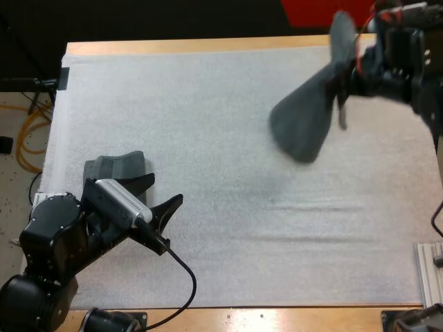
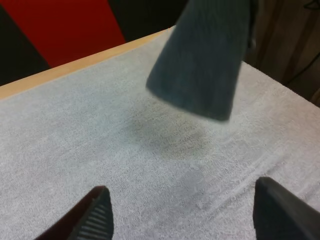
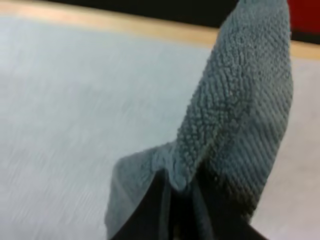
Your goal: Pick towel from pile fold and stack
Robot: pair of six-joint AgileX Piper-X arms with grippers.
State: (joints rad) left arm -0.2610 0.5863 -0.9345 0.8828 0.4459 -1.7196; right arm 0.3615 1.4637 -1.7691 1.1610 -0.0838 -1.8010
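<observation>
A dark grey-green towel (image 1: 311, 111) hangs in the air over the mat's far right part, held up by my right gripper (image 1: 353, 66), which is shut on its upper end. Up close, the towel (image 3: 235, 115) is pinched between the right fingers (image 3: 160, 210). It casts a shadow on the mat beneath it. My left gripper (image 1: 160, 194) is held high at the near left, open, with nothing between its fingers (image 2: 95, 215). The hanging towel (image 2: 200, 60) is ahead of it. A folded towel stack (image 1: 114, 168) lies just behind the left gripper.
The white mat (image 1: 221, 235) covers the wooden table (image 1: 208, 45). A metal bracket (image 1: 429, 266) stands at the near right edge.
</observation>
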